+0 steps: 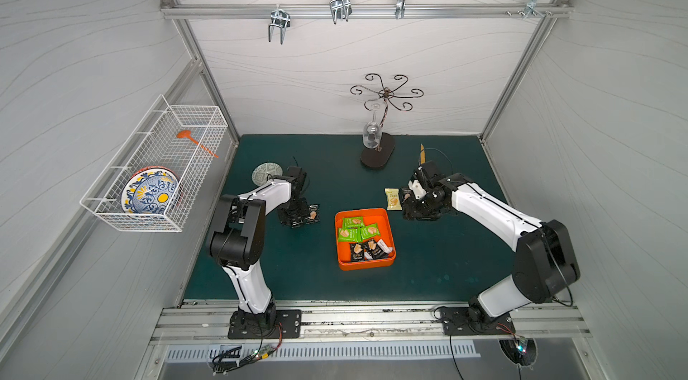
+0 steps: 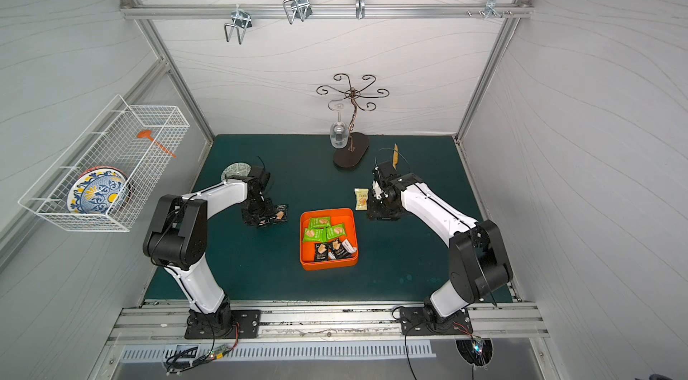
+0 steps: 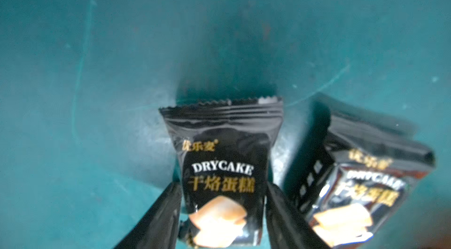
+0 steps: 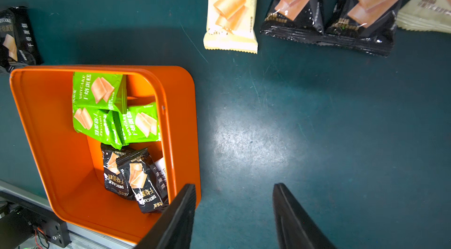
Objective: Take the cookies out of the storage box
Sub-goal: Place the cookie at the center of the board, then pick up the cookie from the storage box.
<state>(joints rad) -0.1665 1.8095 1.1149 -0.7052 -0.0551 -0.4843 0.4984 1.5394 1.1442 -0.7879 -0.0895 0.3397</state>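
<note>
Left claw brackets a black cookie packet on the green mat near the orange storage box, gripping or merely touching I cannot tell; I should spread wide, then lift straight

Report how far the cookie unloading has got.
Done: a pale yellow packet and two black packets beside it lie on the mat. In hand: the left gripper straddles another black packet there, jaws apart; the right gripper is open, empty. Left: three green packets and at least two black ones in the orange box.
</note>
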